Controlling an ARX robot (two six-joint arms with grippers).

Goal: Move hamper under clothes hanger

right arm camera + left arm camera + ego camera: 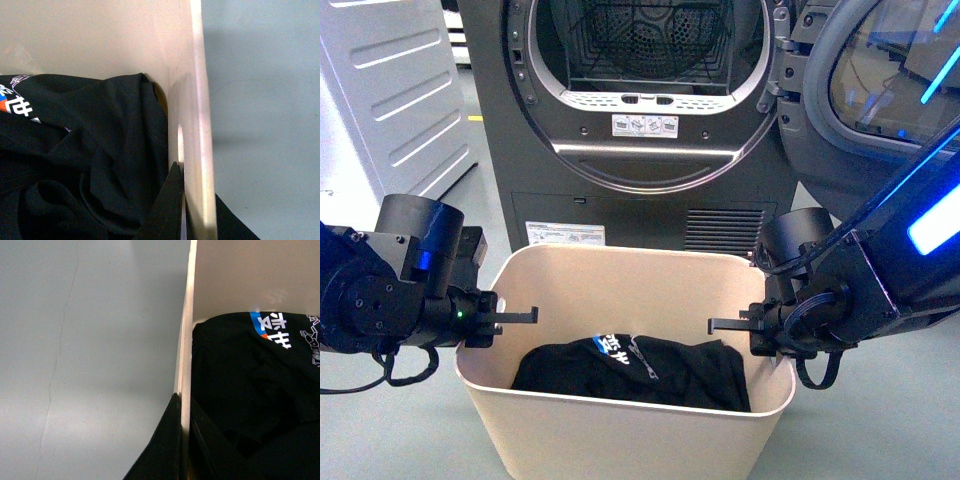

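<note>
1. The left gripper (492, 316) sits at the left rim of the hamper (620, 440), about midway along that side. In the left wrist view the left gripper (184, 445) straddles the hamper's (186, 340) wall. One dark finger (162, 455) lies against the outside and the other against the inside, so the jaws are narrowed to a pinch on the thin wall.
2. The hamper stands upright on the grey floor (75, 365), between the two arms and just in front of the dark grey dryer (640, 190). The dryer's round door (880, 80) is swung open to the right. A white ribbed panel (400, 90) stands to the left of the dryer.
3. A black garment (650, 375) with white and blue print lies crumpled on the hamper's bottom. It reaches both side walls and shows in both wrist views (240, 390) (90, 150).
4. The right gripper (758, 328) sits at the hamper's right rim, roughly opposite the left one. In the right wrist view the right gripper (197, 220) straddles the hamper's (195, 100) wall. One finger (170, 210) is inside, touching the wall next to the garment, and the other is outside. Its jaws are likewise closed down onto the wall.
</note>
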